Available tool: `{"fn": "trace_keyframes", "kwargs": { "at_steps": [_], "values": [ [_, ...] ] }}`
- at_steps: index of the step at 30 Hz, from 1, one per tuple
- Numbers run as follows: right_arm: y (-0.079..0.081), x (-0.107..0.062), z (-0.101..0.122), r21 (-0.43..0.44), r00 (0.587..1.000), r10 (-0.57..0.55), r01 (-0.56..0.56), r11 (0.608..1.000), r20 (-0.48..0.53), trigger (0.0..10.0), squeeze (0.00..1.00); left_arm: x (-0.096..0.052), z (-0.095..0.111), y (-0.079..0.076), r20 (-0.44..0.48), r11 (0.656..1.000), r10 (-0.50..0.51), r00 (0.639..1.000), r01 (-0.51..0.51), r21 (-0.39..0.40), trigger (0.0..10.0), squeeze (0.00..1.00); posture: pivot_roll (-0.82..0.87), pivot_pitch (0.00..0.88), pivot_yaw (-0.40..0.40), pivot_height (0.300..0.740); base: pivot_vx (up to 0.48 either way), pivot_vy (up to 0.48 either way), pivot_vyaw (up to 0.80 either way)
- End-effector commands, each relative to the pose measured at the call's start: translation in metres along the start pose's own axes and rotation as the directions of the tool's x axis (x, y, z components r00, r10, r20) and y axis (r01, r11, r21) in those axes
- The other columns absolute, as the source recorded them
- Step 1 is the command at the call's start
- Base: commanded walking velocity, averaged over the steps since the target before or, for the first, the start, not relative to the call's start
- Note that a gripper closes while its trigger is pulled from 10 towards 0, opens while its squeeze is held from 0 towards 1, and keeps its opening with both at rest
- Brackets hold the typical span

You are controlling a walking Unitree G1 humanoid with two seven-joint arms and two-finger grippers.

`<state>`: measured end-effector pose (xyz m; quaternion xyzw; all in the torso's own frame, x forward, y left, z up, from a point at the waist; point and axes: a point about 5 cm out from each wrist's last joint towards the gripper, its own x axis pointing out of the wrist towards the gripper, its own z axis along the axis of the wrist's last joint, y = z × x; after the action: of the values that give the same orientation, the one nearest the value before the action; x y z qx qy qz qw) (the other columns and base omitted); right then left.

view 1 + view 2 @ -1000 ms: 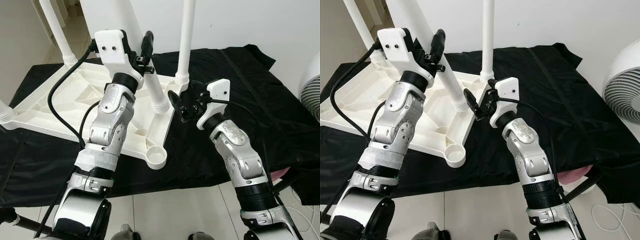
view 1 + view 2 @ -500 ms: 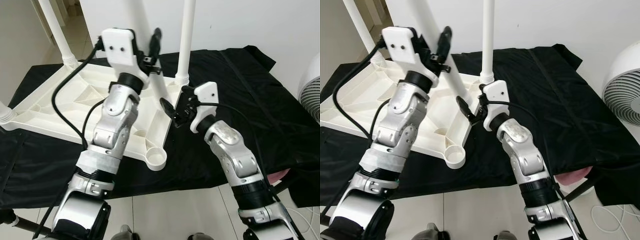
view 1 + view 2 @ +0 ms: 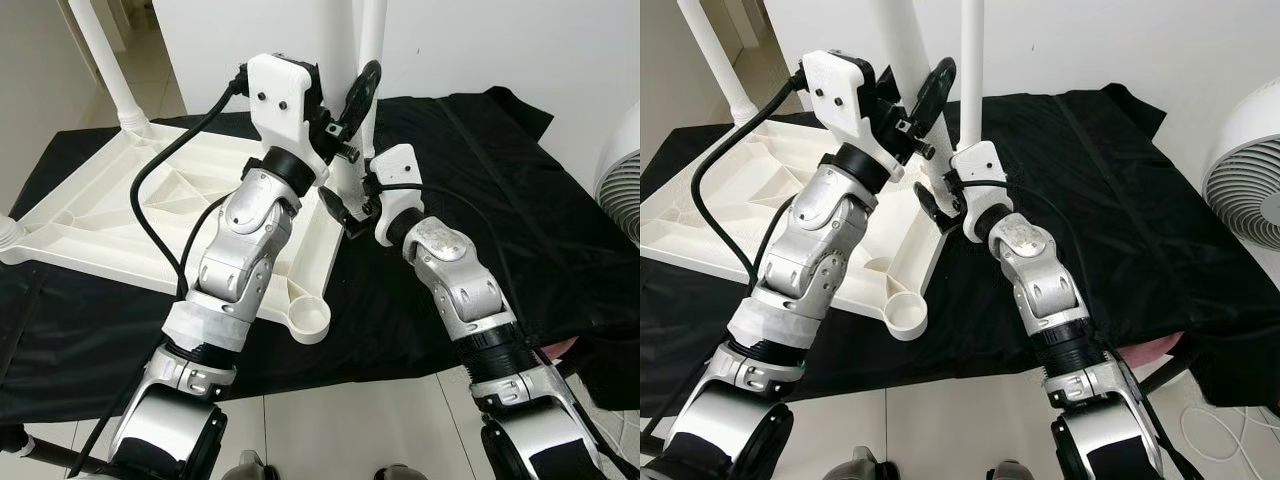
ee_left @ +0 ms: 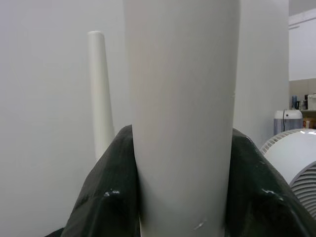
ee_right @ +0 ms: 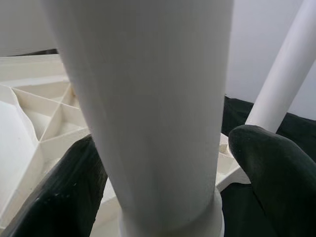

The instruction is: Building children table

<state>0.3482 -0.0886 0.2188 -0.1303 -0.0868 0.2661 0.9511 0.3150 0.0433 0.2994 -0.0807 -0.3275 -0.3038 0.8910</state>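
no text, label, brand or number can be read anywhere (plain white plastic, black cloth).

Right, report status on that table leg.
Left gripper shut on leg, up high. Right gripper around its base, fingers apart. Leg upright over upturned tabletop; corner socket open. Nothing in the way.

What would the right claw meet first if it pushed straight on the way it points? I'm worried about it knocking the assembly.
The white table leg. It stands between the right claw's fingers already, directly ahead and very close; whether the fingers touch it is unclear.
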Motion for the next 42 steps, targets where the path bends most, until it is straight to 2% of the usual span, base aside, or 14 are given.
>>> {"fn": "trace_keyframes", "kwargs": {
  "at_steps": [1, 4, 6, 12, 14, 24, 25, 27, 28, 29, 30, 42],
  "values": [
    [0.003, 0.005, 0.003, -0.039, 1.0, 0.011, -0.011, 0.999, 0.009, 10.0, 0.0, 0.002, 0.008, -0.005, 0.029, 0.999, -0.027, 0.999, 0.026, 0.018, 10.0, 0.0, -0.1, 0.066, 0.083, 0.74, 0.0, 0.0, 0.0],
    [0.003, 0.007, 0.005, -0.059, 1.0, 0.014, -0.013, 0.998, 0.01, 10.0, 0.0, 0.002, 0.007, -0.006, 0.029, 0.999, -0.033, 0.999, 0.032, 0.018, 10.0, 0.0, -0.1, 0.066, 0.083, 0.74, 0.0, 0.0, 0.0],
    [0.004, 0.011, 0.008, -0.117, 1.0, 0.022, -0.02, 0.993, 0.018, 10.0, 0.0, 0.003, 0.007, -0.008, 0.029, 0.999, -0.042, 0.999, 0.042, 0.017, 10.0, 0.0, -0.1, 0.066, 0.086, 0.74, 0.0, 0.0, 0.0],
    [0.005, 0.014, 0.012, -0.16, 0.999, 0.028, -0.022, 0.987, 0.033, 10.0, 0.0, 0.003, 0.008, -0.009, 0.031, 0.999, -0.048, 0.998, 0.048, 0.015, 10.0, 0.0, -0.1, 0.067, 0.089, 0.74, 0.0, 0.0, 0.0],
    [0.006, 0.015, 0.013, -0.212, 0.999, 0.03, -0.021, 0.977, 0.037, 10.0, 0.0, 0.003, 0.009, -0.009, 0.032, 0.999, -0.052, 0.998, 0.051, 0.014, 10.0, 0.0, -0.1, 0.067, 0.089, 0.74, 0.0, 0.0, 0.0],
    [0.007, 0.016, 0.011, -0.208, 0.999, 0.035, -0.027, 0.978, 0.034, 10.0, 0.0, 0.003, 0.01, -0.005, 0.033, 0.999, -0.048, 0.998, 0.047, 0.02, 10.0, 0.0, -0.1, 0.067, 0.089, 0.74, 0.0, 0.0, 0.0],
    [0.007, 0.017, 0.011, -0.204, 0.999, 0.038, -0.031, 0.978, 0.032, 6.0, 0.0, 0.004, 0.011, -0.004, 0.035, 0.999, -0.046, 0.998, 0.045, 0.022, 10.0, 0.0, -0.1, 0.067, 0.089, 0.74, 0.0, 0.0, 0.0],
    [0.007, 0.017, 0.011, -0.204, 0.999, 0.038, -0.031, 0.978, 0.032, 6.0, 0.0, 0.004, 0.011, -0.004, 0.035, 0.999, -0.046, 0.998, 0.045, 0.022, 10.0, 0.0, -0.1, 0.067, 0.089, 0.74, 0.0, 0.0, 0.0],
    [0.008, 0.017, 0.01, -0.2, 0.999, 0.042, -0.035, 0.979, 0.031, 1.8, 0.0, 0.004, 0.011, -0.004, 0.038, 0.999, -0.044, 0.998, 0.044, 0.024, 10.0, 0.0, -0.1, 0.067, 0.089, 0.74, 0.0, 0.0, 0.0],
    [0.008, 0.017, 0.01, -0.2, 0.999, 0.042, -0.035, 0.979, 0.031, 1.8, 0.0, 0.004, 0.011, -0.004, 0.038, 0.999, -0.044, 0.998, 0.044, 0.024, 10.0, 0.0, -0.1, 0.067, 0.089, 0.74, 0.0, 0.0, 0.0],
    [0.009, 0.017, 0.008, -0.199, 0.998, 0.047, -0.04, 0.979, 0.03, 0.0, 0.0, 0.005, 0.012, -0.004, 0.041, 0.999, -0.044, 0.998, 0.043, 0.024, 10.0, 0.0, -0.1, 0.07, 0.087, 0.74, 0.0, 0.0, 0.0],
    [0.011, 0.017, 0.009, -0.243, 0.997, 0.058, -0.042, 0.969, 0.059, 0.0, 0.0, 0.005, 0.013, -0.006, 0.041, 0.998, -0.052, 0.998, 0.051, 0.023, 10.0, 0.0, -0.1, 0.068, 0.089, 0.74, 0.0, 0.0, 0.0]
  ]
}}
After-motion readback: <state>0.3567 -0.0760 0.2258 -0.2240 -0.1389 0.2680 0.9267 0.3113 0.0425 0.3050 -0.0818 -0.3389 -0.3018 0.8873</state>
